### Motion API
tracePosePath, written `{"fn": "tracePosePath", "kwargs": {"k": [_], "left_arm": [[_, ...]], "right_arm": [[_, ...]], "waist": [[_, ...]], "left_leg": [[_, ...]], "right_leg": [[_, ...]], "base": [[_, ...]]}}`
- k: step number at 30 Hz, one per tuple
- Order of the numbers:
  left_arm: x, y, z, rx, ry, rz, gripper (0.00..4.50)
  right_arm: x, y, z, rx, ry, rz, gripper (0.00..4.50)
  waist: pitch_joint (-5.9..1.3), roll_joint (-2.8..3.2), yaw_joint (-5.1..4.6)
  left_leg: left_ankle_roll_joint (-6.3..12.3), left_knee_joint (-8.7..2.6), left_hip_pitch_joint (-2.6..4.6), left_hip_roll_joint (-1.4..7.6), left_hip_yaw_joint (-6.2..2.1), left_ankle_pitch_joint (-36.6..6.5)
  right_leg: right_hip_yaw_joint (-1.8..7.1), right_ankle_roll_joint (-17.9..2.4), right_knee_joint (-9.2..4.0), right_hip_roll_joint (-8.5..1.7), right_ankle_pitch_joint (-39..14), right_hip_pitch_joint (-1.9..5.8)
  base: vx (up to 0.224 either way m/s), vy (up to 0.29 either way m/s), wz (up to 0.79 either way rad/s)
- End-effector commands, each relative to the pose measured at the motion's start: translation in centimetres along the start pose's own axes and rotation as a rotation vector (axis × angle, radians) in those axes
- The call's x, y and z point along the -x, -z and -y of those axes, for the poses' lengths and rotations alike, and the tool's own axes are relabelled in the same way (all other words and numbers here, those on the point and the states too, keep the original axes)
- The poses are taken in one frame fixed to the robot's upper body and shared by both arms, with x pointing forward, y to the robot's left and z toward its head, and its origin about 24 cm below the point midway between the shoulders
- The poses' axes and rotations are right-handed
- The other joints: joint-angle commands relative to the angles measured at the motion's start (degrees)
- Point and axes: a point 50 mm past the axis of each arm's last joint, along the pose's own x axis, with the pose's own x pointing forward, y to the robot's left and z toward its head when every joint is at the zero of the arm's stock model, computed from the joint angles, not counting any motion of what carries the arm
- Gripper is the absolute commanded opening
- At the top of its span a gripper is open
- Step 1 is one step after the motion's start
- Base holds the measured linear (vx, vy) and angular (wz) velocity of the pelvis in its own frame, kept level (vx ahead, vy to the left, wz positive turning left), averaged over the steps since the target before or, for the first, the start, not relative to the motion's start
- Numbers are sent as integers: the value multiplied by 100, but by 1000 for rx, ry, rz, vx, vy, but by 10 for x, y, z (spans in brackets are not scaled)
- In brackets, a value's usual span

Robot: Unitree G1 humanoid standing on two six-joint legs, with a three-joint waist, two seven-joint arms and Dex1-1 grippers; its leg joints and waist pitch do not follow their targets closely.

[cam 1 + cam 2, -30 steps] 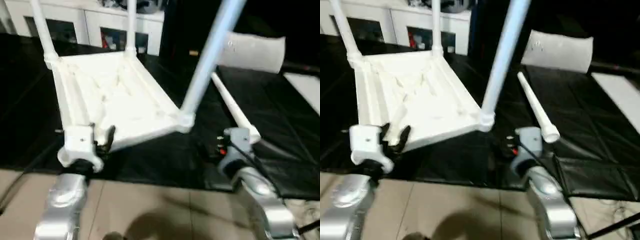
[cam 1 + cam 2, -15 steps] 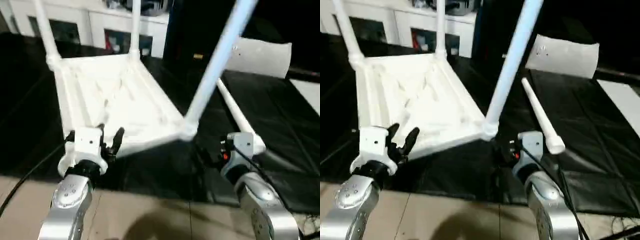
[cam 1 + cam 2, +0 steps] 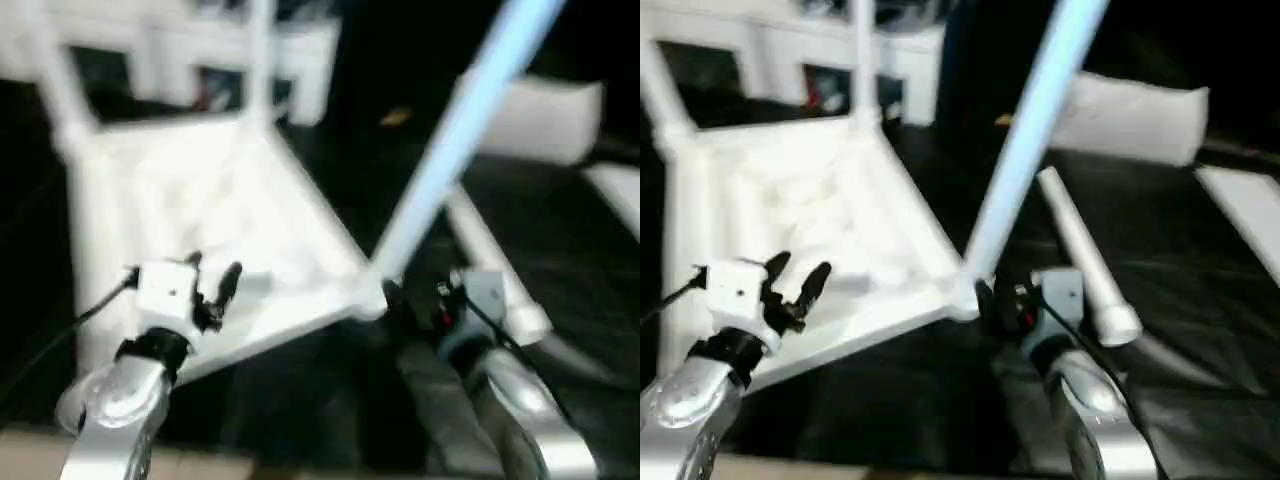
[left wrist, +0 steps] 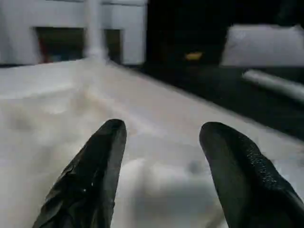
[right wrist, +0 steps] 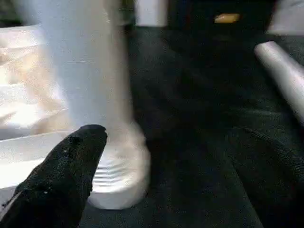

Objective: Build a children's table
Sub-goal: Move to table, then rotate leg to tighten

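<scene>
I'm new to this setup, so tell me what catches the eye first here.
The upside-down white table top lies on the black mat, three legs already standing up from its corners. A fourth leg lies loose on the mat to its right. Both open grippers, left gripper and right gripper, hover at the top's near edge.

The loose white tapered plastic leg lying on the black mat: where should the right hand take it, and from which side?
Probably from above, on the loose white tapered plastic leg along its mid shaft, just beyond the flared end near the right hand. It lies flat on the black mat, so fingers can straddle the round tube. The hand is open, and the upturned white plastic tabletop crowds its other side.
</scene>
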Motion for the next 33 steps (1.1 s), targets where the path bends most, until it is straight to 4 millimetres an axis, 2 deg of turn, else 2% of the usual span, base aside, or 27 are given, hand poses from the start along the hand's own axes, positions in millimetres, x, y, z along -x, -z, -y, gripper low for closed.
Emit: {"fn": "tracePosePath", "kwargs": {"k": [1, 2, 3, 4, 5, 6, 7, 8, 9, 10, 11, 13, 14, 16, 18, 20, 21, 22, 23, 24, 25, 27, 28, 29, 31, 32, 33], "left_arm": [[4, 4, 5, 26, 44, -11, 284], [6, 5, 6, 57, 71, -4, 284], [6, 5, 6, 61, 73, -6, 284], [8, 6, 6, 62, 77, -17, 313], [9, 6, 6, 67, 100, -23, 320], [11, 6, 7, 64, 120, -34, 320], [12, 7, 6, 53, 137, -46, 320], [12, 5, 7, 53, 160, -47, 324], [11, 4, 8, 54, 177, -47, 350], [9, 3, 10, 41, 227, -55, 350], [8, 2, 12, 44, 257, -61, 361], [4, 3, 14, 49, 316, -87, 367], [4, 3, 15, 48, 326, -94, 381], [0, 6, 17, 41, 382, -132, 403], [-7, 7, 19, 26, 441, -172, 407], [-9, 7, 19, 25, 454, -186, 446], [-13, 7, 18, 0, 454, -197, 446], [-22, 6, 15, -27, 467, -215, 446], [-22, 6, 15, -27, 467, -215, 446], [-28, 5, 15, -25, 485, -230, 446], [-30, 6, 16, -26, 501, -244, 446], [-35, 8, 17, -53, 539, -285, 446], [-37, 8, 17, -66, 549, -298, 446], [-38, 9, 16, -96, 570, -318, 446], [-39, 9, 14, -113, 589, -347, 446], [-40, 9, 12, -105, 594, -357, 446], [-40, 8, 13, -88, 611, -362, 446]], "right_arm": [[3, -1, 4, 5, 28, 5, 450], [5, 1, 4, 0, 40, 1, 450], [6, 1, 4, -1, 41, 1, 450], [7, 1, 5, 1, 49, -3, 450], [9, 2, 5, -1, 58, -6, 450], [11, 3, 6, -3, 64, -9, 450], [14, 4, 6, 1, 69, -14, 450], [15, 3, 6, 3, 70, -12, 450], [16, 2, 7, 5, 71, -11, 450], [16, 0, 9, 11, 75, -3, 450], [15, -2, 9, 7, 61, 8, 450], [13, -3, 8, 22, 31, 21, 450], [13, -3, 8, 27, 27, 22, 450], [12, -3, 6, 33, -18, 23, 450], [10, -7, 4, 62, -82, 12, 450], [11, -8, 3, 72, -104, 8, 450], [10, -10, 2, 103, -123, 5, 450], [11, -13, -2, 162, -182, -6, 450], [11, -13, -2, 162, -182, -6, 450], [11, -15, -2, 193, -206, -10, 450], [13, -15, -2, 191, -215, -13, 450], [14, -15, 1, 175, -220, -23, 450], [14, -15, 2, 168, -218, -27, 450], [13, -14, 1, 159, -228, -32, 450], [11, -13, -1, 153, -243, -37, 450], [10, -13, -3, 156, -247, -38, 450], [10, -14, -4, 165, -256, -41, 450]], "waist": [[-46, 151, 172], [-165, 115, 162], [-168, 81, 118], [-130, 198, 14], [-130, 318, -7], [-124, 376, -83], [-116, 421, -133], [-58, 427, -146], [-19, 397, -189], [26, 377, -215], [31, 386, -232], [62, 367, -260], [60, 366, -271], [30, 349, -312], [24, 335, -315], [6, 365, -332], [-2, 505, -328], [-15, 561, -350], [-27, 488, -356], [-38, 498, -353], [-37, 426, -331], [-55, 199, -288], [-48, 306, -251], [-59, 273, -256], [-110, 356, -291], [-112, 342, -301], [-137, 388, -314]], "left_leg": [[893, 4, -327, -213, -15, 1104], [291, -121, -527, 108, -370, 1688], [-118, -352, -496, 48, -292, 2506], [-239, -452, -486, -51, -201, 2609], [-218, -498, -408, -36, -169, 2571], [7, -577, -302, 40, -118, 2596], [6, -624, -343, 91, -151, 2508], [20, -685, -384, 185, -140, 1764], [-5, -740, -384, 255, -145, 754], [-120, -786, -396, 295, -162, -141], [-173, -797, -387, 308, -162, -451], [-288, -813, -386, 318, -164, -1102], [-310, -816, -397, 317, -169, -1184], [-353, -804, -453, 304, -187, -1147], [-343, -792, -467, 297, -190, -1091], [-358, -780, -488, 298, -179, -940], [-395, -781, -490, 306, -185, -814], [-417, -789, -502, 319, -189, -721], [-393, -778, -510, 311, -167, -687], [-357, -762, -497, 304, -145, -597], [-322, -754, -506, 294, -133, -503], [-197, -716, -520, 277, -76, -173], [-188, -715, -484, 278, -76, -88], [-176, -710, -486, 287, -69, -37], [-234, -739, -507, 331, -96, 429], [-252, -738, -514, 336, -97, 532], [-267, -720, -484, 336, -82, 738]], "right_leg": [[853, -350, -952, -674, 95, 600], [719, -959, -641, -794, 1094, 978], [406, -895, -489, -293, 2669, 864], [262, -833, -500, 10, 3065, 777], [223, -979, -485, 45, 2905, 711], [121, -1285, -515, 145, 2093, 570], [90, -1340, -511, 149, 1494, 606], [56, -1271, -620, 123, 209, 595], [57, -1153, -678, 98, -952, 544], [61, -973, -748, 80, -1934, 486], [58, -876, -774, 75, -2224, 452], [38, -503, -862, 70, -2994, 358], [29, -415, -886, 68, -3137, 352], [16, -212, -917, 52, -3311, 360], [15, -154, -922, 62, -3370, 349], [22, -211, -912, 72, -3184, 358], [44, -348, -874, 68, -2960, 364], [42, -470, -848, 95, -2638, 390], [27, -484, -869, 125, -2515, 407], [45, -608, -846, 127, -2274, 405], [62, -659, -833, 123, -2313, 421], [86, -712, -845, 123, -2269, 426], [111, -734, -802, 110, -2357, 381], [103, -736, -810, 109, -2338, 376], [71, -897, -719, 106, -1523, 426], [67, -960, -691, 109, -1309, 437], [52, -1124, -662, 120, -839, 452]], "base": [[0, 0, 0], [64, -67, -7], [0, 0, 0], [0, 0, 0], [0, 0, 0], [0, 0, 0], [0, 0, 0], [-83, 0, 3], [-89, -4, 8], [-89, -4, 8], [-90, -5, 7], [-84, -25, 8], [-74, -34, 5], [-63, -34, 1], [-25, -17, 1], [0, 0, 0], [0, 0, 0], [0, 0, 0], [0, 0, 0], [0, 0, 0], [0, 0, 0], [0, 0, 0], [0, 0, 0], [0, 0, 0], [0, 0, 0], [51, -9, 1], [0, 0, 0]]}}
